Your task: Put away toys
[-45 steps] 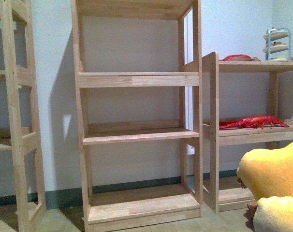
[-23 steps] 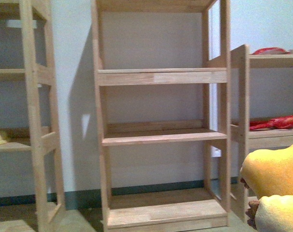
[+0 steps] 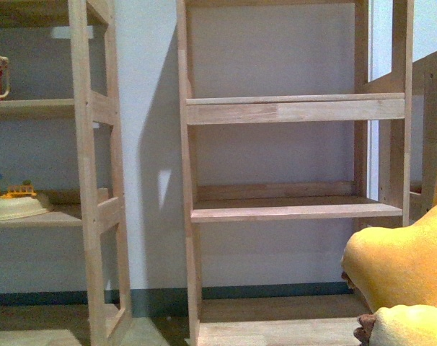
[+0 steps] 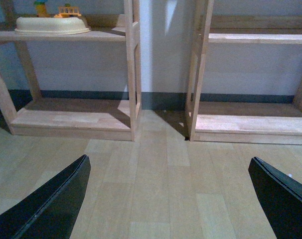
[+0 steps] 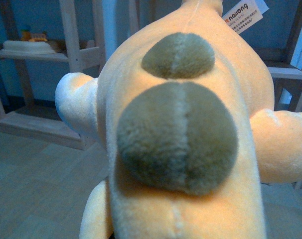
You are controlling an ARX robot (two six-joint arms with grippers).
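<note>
Wooden shelf units [image 3: 186,144] line the pale wall ahead. The fingers [image 4: 56,199] of my left gripper [image 4: 168,164] are spread wide and empty over bare floor [image 4: 156,209]. I cannot tell how the right gripper is set, since its fingers are hidden. The plush toy [image 5: 181,124] fills that wrist view and sits low right in the front view, short of the middle shelf [image 3: 294,210]. My worry is that a loose hold I can't see drops it, or its bulk snags an upright [image 3: 400,108].

A white tag [image 5: 242,16] on the plush toy [image 5: 191,124] bears red letters like "naiiang" (smaller print unreadable).
</note>
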